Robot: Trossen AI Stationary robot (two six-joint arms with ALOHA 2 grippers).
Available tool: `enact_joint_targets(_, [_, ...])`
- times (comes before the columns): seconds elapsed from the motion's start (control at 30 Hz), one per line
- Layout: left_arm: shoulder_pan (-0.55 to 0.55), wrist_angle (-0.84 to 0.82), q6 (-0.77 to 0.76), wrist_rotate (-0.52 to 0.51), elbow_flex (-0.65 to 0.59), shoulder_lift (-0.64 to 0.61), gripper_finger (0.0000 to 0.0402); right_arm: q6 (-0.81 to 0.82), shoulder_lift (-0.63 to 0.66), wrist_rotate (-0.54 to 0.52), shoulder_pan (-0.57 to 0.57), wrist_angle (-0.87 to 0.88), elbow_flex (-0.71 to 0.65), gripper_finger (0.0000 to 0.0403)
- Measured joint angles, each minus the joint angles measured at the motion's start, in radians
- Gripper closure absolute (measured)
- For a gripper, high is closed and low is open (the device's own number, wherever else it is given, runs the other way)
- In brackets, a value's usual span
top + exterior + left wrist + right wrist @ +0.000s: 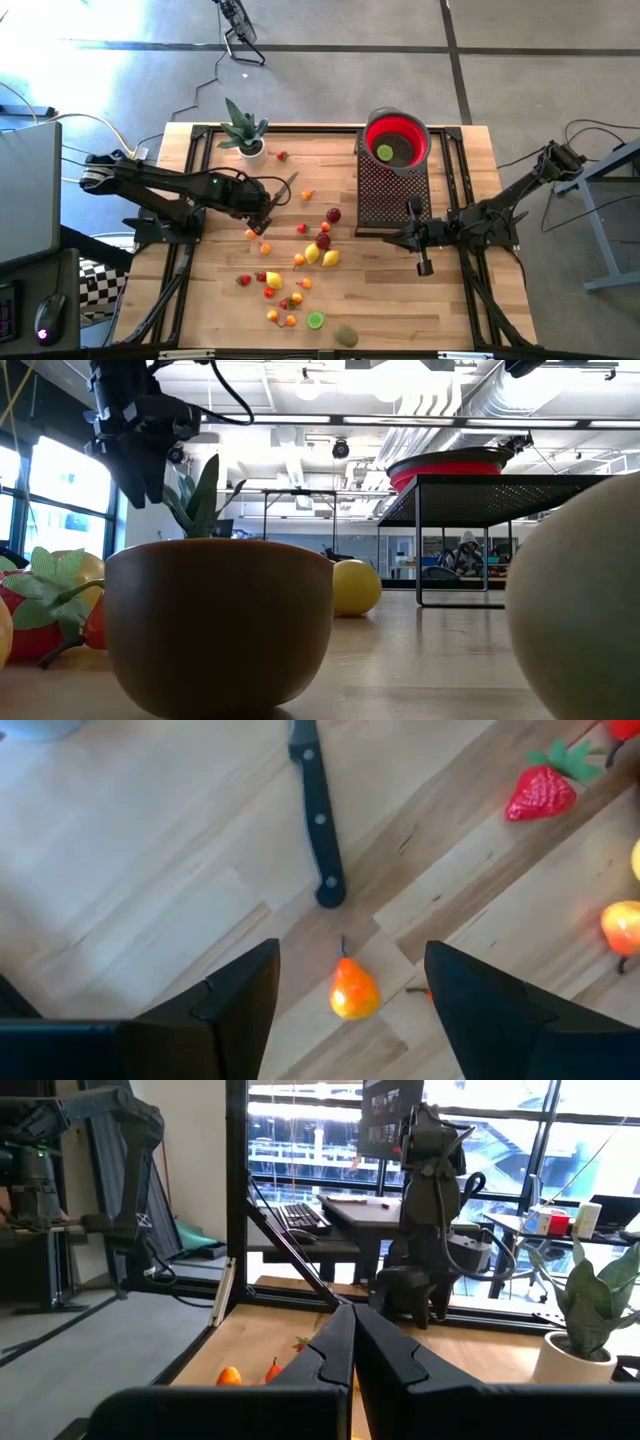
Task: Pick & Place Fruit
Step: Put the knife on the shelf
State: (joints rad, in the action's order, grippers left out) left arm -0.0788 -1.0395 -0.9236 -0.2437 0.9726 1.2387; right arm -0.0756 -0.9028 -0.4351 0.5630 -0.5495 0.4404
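Note:
Several small toy fruits, red, orange, yellow and green, lie scattered on the wooden table. My left gripper hangs open over the table's left middle, pointing steeply down. A small orange fruit lies on the wood between and below its two fingers, untouched. In the high view this gripper stands just beyond that orange fruit. A red bowl sits on top of a black mesh stand and holds a green fruit. My right gripper waits shut at the stand's near right.
A black-handled knife lies on the wood just beyond the left gripper. A strawberry lies off to one side of it. A potted spiky plant stands at the far left. Brown and pale fruits lie at the near edge.

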Motion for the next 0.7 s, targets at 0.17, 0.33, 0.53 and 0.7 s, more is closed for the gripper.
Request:
enact_joint_targets(0.17, [0.0,0.044,-0.024,-0.002,0.0,0.0,0.0158,-0.001,0.0,0.0,0.0,0.0,0.0,0.04])
enact_joint_targets(0.33, [0.001,0.057,-0.016,0.031,0.0,0.028,0.0158,-0.001,0.0,0.0,0.0,0.0,0.0,0.04])
enact_joint_targets(0.53, [0.028,0.059,0.014,0.072,0.0,0.081,0.0158,-0.001,0.0,0.0,0.0,0.0,0.0,0.04])
enact_joint_targets(0.7, [0.107,0.067,0.09,0.107,0.0,0.117,0.0158,-0.001,0.0,0.007,0.0,0.001,0.0,0.04])
